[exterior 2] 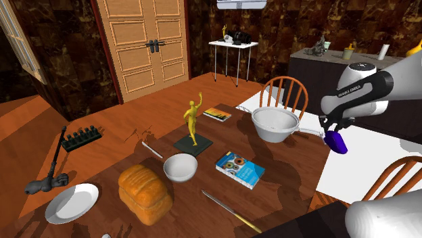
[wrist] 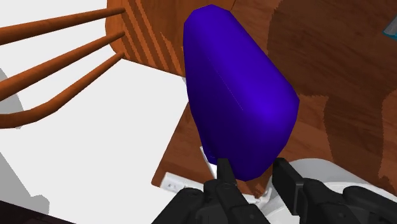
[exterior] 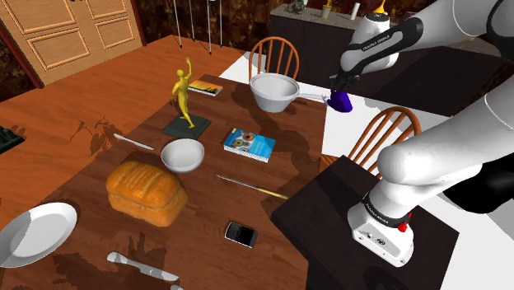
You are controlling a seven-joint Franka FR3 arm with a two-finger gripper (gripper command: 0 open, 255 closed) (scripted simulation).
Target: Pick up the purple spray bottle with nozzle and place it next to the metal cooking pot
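Shoulder view. The gripper (exterior: 337, 89) is raised over the far end of the table (exterior: 99, 107) and points down. It is clamped on the upper end of the purple spray bottle (exterior: 340, 103). The bottle hangs below it, near the tip of the pot's handle and to the right of the pot (exterior: 274, 91) in this view, not touching it. The pot is drawn pale grey-white and stands upright in front of a wooden chair (exterior: 276, 51). Also on the table are a yellow figurine (exterior: 183, 92), a white bowl (exterior: 182, 154), a bread loaf (exterior: 147, 193), a book (exterior: 249, 144), a phone (exterior: 240, 233) and a plate (exterior: 35, 234).

Second exterior view. The bottle hangs under the gripper, off the surface, to the right of the pot and apart from it. It is at the table's edge, where a white area begins.

Wrist view. Two black fingers (wrist: 224, 178) stand either side of the bottle's narrow end and press on it. The bottle's wide body extends away from the hand. Beyond it are wood table, white surface and chair spindles.
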